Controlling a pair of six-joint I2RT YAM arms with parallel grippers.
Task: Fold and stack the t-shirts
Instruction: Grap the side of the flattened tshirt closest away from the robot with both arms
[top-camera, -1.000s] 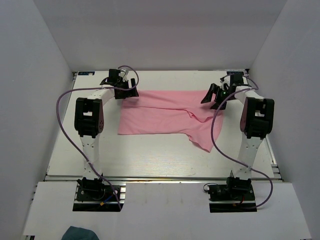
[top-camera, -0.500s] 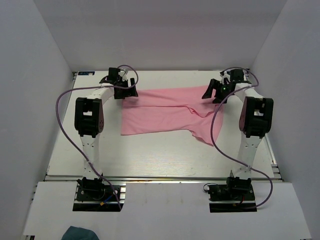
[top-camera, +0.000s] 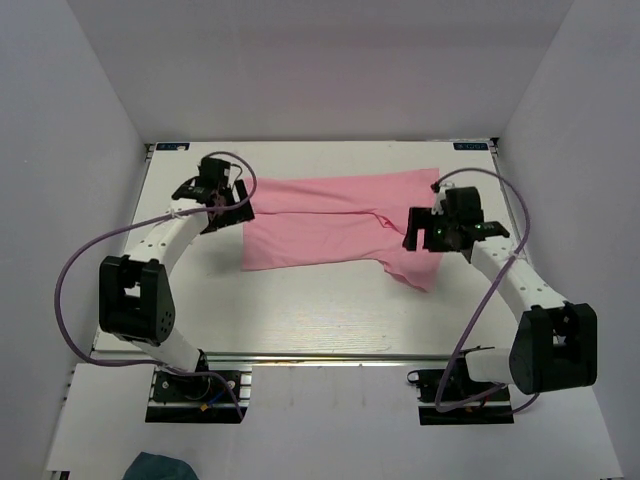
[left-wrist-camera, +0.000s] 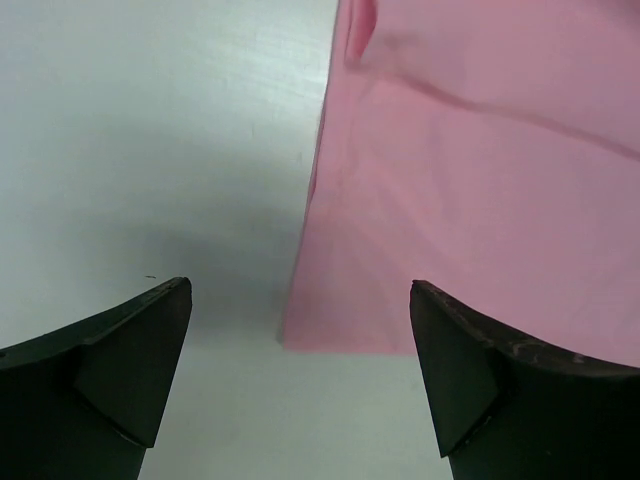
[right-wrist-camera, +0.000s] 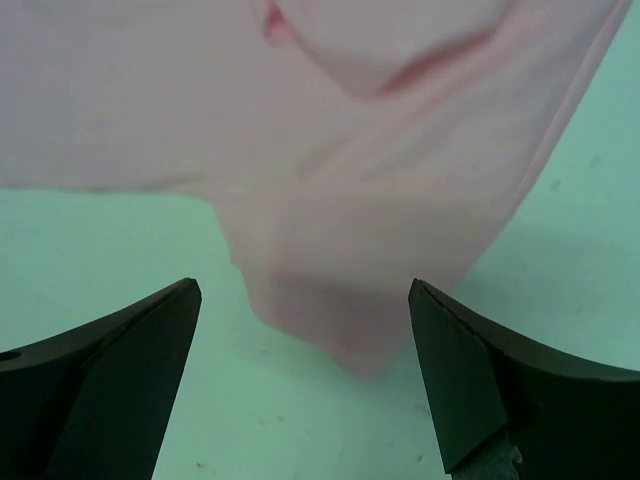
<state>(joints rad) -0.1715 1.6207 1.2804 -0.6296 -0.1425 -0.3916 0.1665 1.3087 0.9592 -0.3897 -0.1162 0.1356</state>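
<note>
The light pink t-shirt (top-camera: 335, 220) lay spread on the white table (top-camera: 300, 315), in the upper middle of the overhead view. Its upper edge ran from beside the left gripper (top-camera: 232, 208) up to a corner near the upper right of the tabletop. Its lower edge ran roughly level across the middle. One sleeve hung past that edge toward the lower right and ended in a rounded tip just below the right gripper (top-camera: 436, 238). A crease crossed the cloth from left to right and ended in a small pucker near the sleeve.

Both claws stood wide apart and held nothing. In the left wrist view the shirt's straight side edge ran down the middle of the frame to a square corner between the two dark fingers (left-wrist-camera: 120, 370), with bare table on the left. In the right wrist view the sleeve tip lay between the fingers (right-wrist-camera: 110, 380), with bare table below it and to the right.

Open tabletop filled the lower half of the overhead view, from the shirt's lower edge to the front rail. A narrower bare strip lay between the upper edge and the back wall (top-camera: 320, 80). A small dark teal cloth (top-camera: 160, 467) sat at the bottom left, off the table and well apart from the shirt.
</note>
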